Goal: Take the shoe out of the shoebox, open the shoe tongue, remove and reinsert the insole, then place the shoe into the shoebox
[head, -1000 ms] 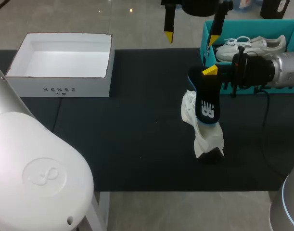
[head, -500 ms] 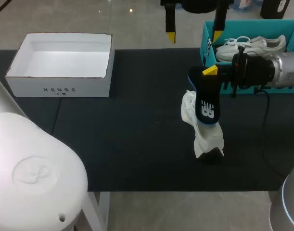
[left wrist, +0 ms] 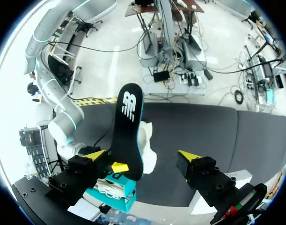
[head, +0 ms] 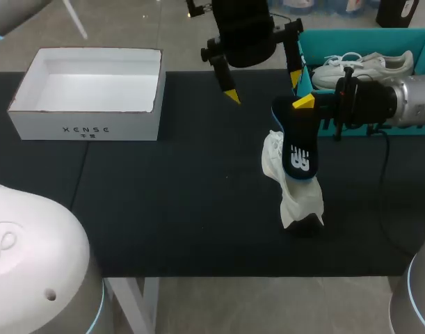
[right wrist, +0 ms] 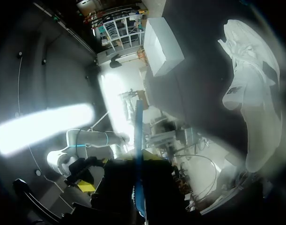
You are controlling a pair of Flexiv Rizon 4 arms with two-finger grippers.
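My right gripper [head: 304, 102] is clamped on the insole [head: 300, 149], already out and held upright just above the shoe [head: 299, 198]. My left gripper [head: 263, 83] hangs beyond the shoe, fingers apart. The shoebox [head: 379, 30] stands behind the shoe. Reinsertion and boxing are left, I judge.

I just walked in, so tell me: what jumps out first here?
The dark insole, held upright by the right gripper, right by the white shoe standing on the black mat. Behind them the left gripper hangs open, beside the teal shoebox holding a second shoe.
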